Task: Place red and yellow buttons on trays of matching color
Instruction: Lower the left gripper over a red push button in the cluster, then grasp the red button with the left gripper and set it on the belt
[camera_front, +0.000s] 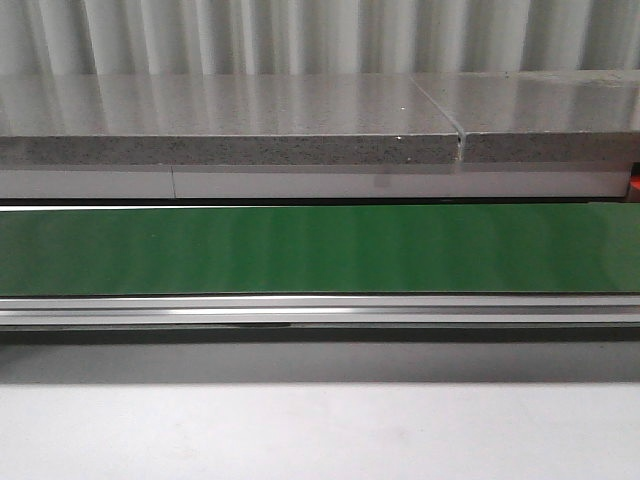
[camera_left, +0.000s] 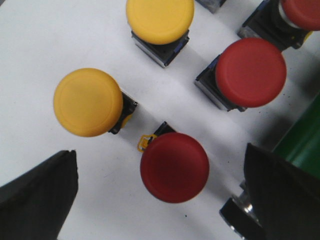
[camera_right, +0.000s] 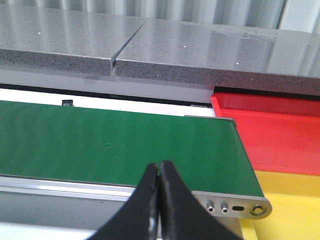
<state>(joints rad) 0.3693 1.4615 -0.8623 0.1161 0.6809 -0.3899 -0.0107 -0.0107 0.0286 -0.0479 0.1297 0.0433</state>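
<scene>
In the left wrist view, several buttons stand on a white surface. A red button lies between the fingers of my left gripper, which is open above it and apart from it. Two yellow buttons and two more red buttons lie farther off. In the right wrist view, my right gripper is shut and empty over the near edge of the green belt. The red tray and the yellow tray sit past the belt's end. Neither gripper shows in the front view.
The green conveyor belt runs across the front view with a metal rail along its near edge. A grey stone slab lies behind it. A dark round metal part sits beside the left gripper's finger.
</scene>
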